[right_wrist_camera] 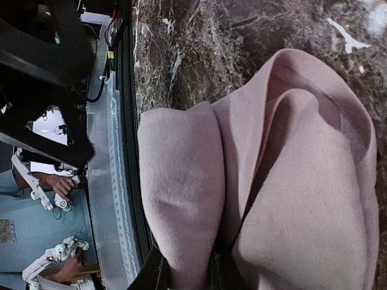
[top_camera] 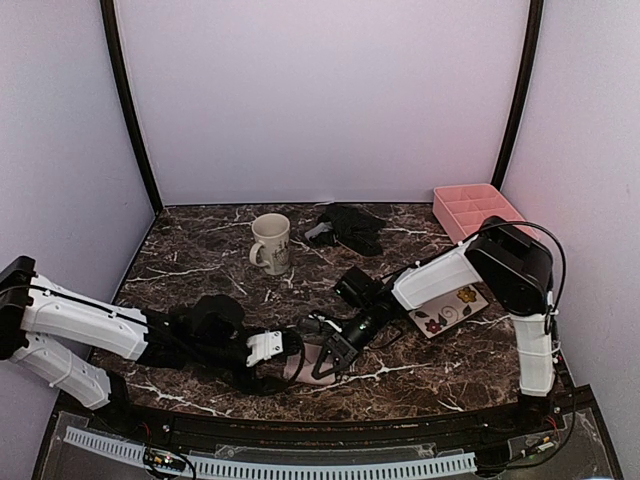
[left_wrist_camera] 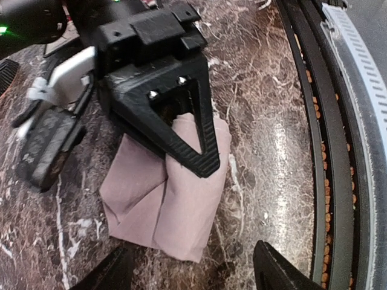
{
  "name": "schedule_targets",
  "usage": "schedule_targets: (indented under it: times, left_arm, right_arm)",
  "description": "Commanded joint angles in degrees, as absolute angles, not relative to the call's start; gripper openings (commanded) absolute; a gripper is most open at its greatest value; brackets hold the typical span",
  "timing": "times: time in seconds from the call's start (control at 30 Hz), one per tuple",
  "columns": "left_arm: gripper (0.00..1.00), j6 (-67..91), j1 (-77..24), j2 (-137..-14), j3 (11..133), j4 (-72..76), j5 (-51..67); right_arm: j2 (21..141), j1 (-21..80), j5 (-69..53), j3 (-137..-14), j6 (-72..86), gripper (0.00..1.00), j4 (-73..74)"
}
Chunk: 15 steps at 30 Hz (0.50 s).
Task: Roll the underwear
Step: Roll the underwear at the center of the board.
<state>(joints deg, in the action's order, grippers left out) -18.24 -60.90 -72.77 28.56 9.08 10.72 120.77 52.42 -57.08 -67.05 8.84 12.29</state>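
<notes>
Left gripper (left_wrist_camera: 193, 257) sat closest, jaws apart, pink underwear (left_wrist_camera: 169, 205) just beyond it. Desk (top_camera: 190, 262) was dark marble. Black underwear (top_camera: 350, 228) lay bunched near the far edge, well away from the pink underwear. Mug (top_camera: 271, 243) stood upright just left of it. Pink underwear lay folded near the front edge, centre. Right gripper (right_wrist_camera: 187, 275) was clamped on one fold of it, from the right side.

The pink underwear (left_wrist_camera: 175, 205) is soft, matt, finely knitted cloth. The marble-look table (left_wrist_camera: 260, 109) shines glossy and smooth. The cream mug (top_camera: 271, 243) looks glazed; the pink tray (top_camera: 447, 213) smooth plastic.
</notes>
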Motion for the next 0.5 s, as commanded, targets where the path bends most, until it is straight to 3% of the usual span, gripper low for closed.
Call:
schedule_targets:
  times: [0.0, 0.3, 0.47]
  left_arm:
    - [0.68, -22.94, -62.82, -80.4, 33.0, 15.7, 9.46]
    - [0.45, -25.04, -63.27, -94.14, 41.2, 16.13, 10.22]
    - [0.39, -22.79, -63.2, -92.95, 38.89, 13.03, 10.26]
  right_arm:
    - [124.46, 52.03, -51.59, -65.65, 10.02, 0.0, 18.22]
    - [124.82, 52.04, -50.87, -65.65, 9.62, 0.0, 17.98]
    - [123.88, 51.97, -49.37, -67.56, 8.11, 0.0, 18.67]
